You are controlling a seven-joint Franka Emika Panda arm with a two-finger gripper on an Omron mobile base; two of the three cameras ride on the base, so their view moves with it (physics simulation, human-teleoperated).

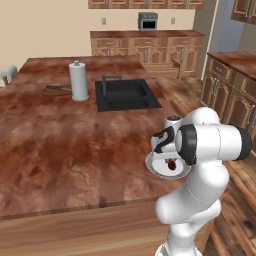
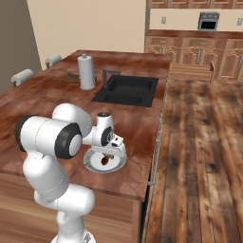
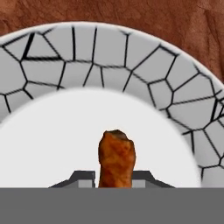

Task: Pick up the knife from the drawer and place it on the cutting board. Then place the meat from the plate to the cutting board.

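Reaching down over the plate (image 1: pixel 156 170) near the bench's (image 1: pixel 75 145) front edge, the tool (image 1: pixel 170 159) sits low above the meat (image 1: pixel 172 163) in the left base view; far back, the cutting board (image 1: pixel 56 92) lies beside a paper towel roll (image 1: pixel 78 81), seemingly with the knife (image 1: pixel 57 88) on it. From the right base view, the tool (image 2: pixel 108 154) hangs over the plate (image 2: pixel 92 163). Through the hand view, 2 fingertips (image 3: pixel 83 177) press the meat (image 3: pixel 116 158) from both sides on the plate (image 3: pixel 109 57).

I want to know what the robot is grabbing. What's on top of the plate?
A small reddish-brown lump of meat sits on the white middle of the plate, squeezed between the two dark fingers. The fingers and the hand hide the meat's lower part and the plate beneath it.
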